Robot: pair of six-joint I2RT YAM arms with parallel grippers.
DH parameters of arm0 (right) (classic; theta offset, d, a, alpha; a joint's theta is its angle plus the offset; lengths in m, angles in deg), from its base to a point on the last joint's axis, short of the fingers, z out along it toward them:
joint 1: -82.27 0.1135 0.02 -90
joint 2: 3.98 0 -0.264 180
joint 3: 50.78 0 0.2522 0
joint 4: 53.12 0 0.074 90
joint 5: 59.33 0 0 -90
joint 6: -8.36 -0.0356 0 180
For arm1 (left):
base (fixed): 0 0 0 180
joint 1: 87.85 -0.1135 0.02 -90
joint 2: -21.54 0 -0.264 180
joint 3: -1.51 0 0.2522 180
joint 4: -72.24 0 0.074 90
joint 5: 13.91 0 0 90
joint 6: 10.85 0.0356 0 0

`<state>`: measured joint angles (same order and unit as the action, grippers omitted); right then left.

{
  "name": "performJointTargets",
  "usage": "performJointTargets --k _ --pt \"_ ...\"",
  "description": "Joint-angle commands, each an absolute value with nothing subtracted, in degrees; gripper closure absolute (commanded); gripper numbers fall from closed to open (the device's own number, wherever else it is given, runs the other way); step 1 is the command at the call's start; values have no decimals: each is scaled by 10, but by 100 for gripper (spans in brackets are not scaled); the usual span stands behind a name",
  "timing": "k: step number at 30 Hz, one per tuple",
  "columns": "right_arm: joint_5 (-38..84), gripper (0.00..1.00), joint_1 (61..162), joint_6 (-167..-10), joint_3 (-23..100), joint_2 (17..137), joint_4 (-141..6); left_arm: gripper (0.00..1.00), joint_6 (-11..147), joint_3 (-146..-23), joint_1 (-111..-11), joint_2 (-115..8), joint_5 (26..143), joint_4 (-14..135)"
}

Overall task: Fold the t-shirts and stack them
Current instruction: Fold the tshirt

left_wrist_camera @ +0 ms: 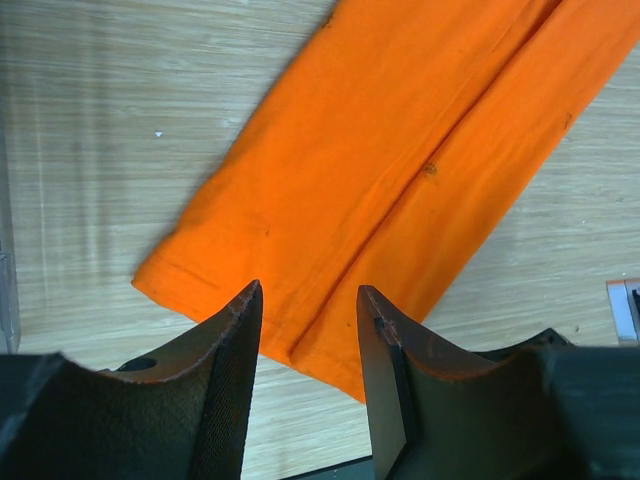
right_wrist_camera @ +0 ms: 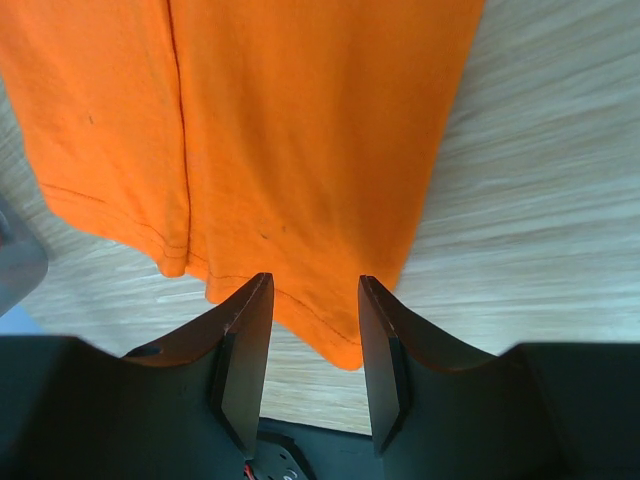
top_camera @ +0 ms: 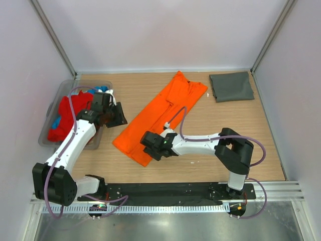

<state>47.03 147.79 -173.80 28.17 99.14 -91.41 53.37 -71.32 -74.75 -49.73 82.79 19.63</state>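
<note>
A bright orange t-shirt (top_camera: 163, 113) lies on the wooden table as a long strip folded lengthwise, running diagonally from back right to front left. My left gripper (top_camera: 118, 116) hovers open at its left side; in the left wrist view the shirt (left_wrist_camera: 400, 160) is beyond the open jaws (left_wrist_camera: 305, 290), with nothing between them. My right gripper (top_camera: 149, 145) is open over the strip's near hem; the hem corner (right_wrist_camera: 330, 330) shows on the table below the gap between the jaws (right_wrist_camera: 310, 280). A folded dark grey t-shirt (top_camera: 230, 86) rests at the back right.
A clear plastic tub (top_camera: 50, 138) at the left edge holds a red shirt (top_camera: 67, 118) and some blue cloth (top_camera: 102, 89). White walls close in the table at the back and on both sides. The arm bases sit on a black rail (top_camera: 165, 193) along the near edge.
</note>
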Motion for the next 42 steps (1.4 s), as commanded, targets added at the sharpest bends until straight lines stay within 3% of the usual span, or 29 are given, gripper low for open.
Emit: performJointTargets --k 1,14,42 --pt "518 55 1496 -1778 329 996 -981 56 531 -715 -749 -502 836 210" --pt "517 57 1547 -1831 319 999 -990 56 528 -718 -751 -514 841 213" --pt "493 67 1549 -1830 319 1049 -988 56 529 -720 -756 -515 829 207"
